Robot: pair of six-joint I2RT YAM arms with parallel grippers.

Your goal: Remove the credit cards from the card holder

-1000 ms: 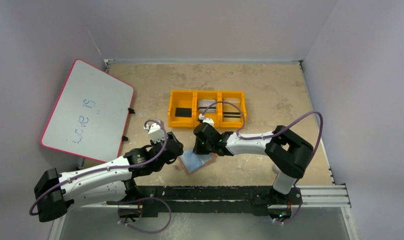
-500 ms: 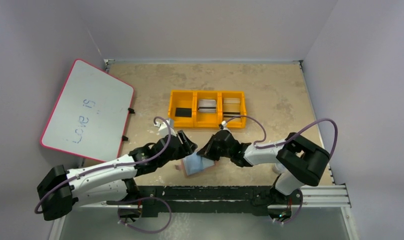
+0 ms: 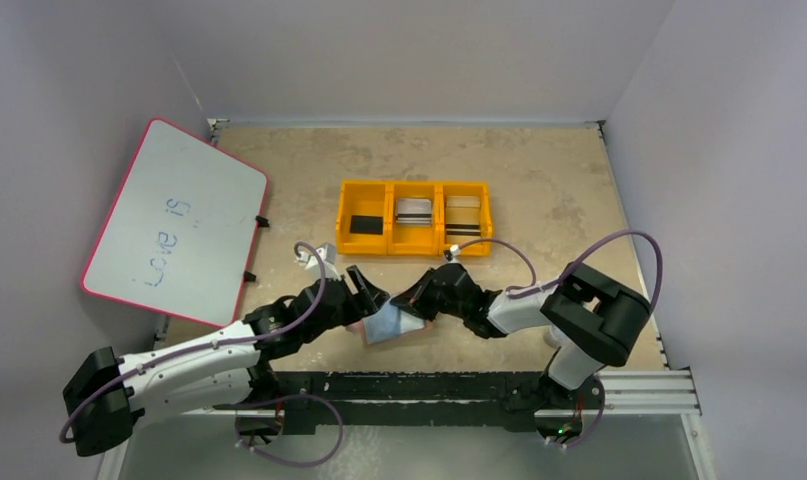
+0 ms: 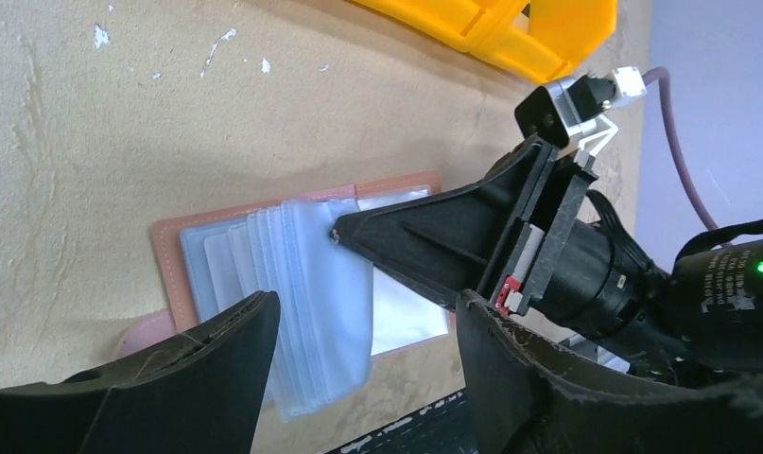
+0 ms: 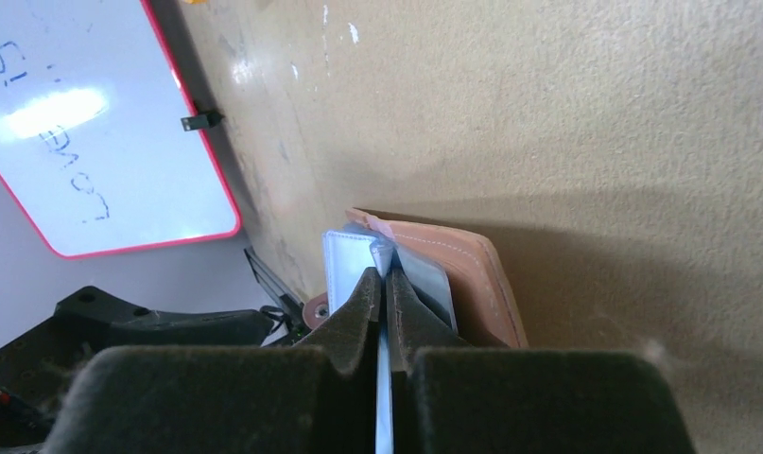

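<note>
A red-rimmed whiteboard (image 3: 174,222) with handwriting on it leans at the left edge of the table (image 3: 549,180). From the lower left, the left arm reaches toward the middle. The left gripper (image 4: 366,307) has its fingers spread wide and holds nothing. It hangs over the near end of the card holder (image 4: 174,255). One finger lies above the snap tab, but whether it touches the leather cannot be told.

The card holder lies open and flat on the table near the front edge, between the two grippers and in front of the orange tray (image 3: 414,186). Its clear sleeves (image 4: 311,322) fan out from the tan leather cover.

The right gripper (image 5: 384,276) comes in low from the right. Its fingers are pressed together on a thin pale blue-grey sheet (image 5: 384,426) at the top of the fanned sleeves. Whether that sheet is one of the credit cards or only a sleeve cannot be told.

Behind, the tray sits well apart from the holder. It has a black flat piece in its left compartment and pale flat pieces in the middle and right ones.
</note>
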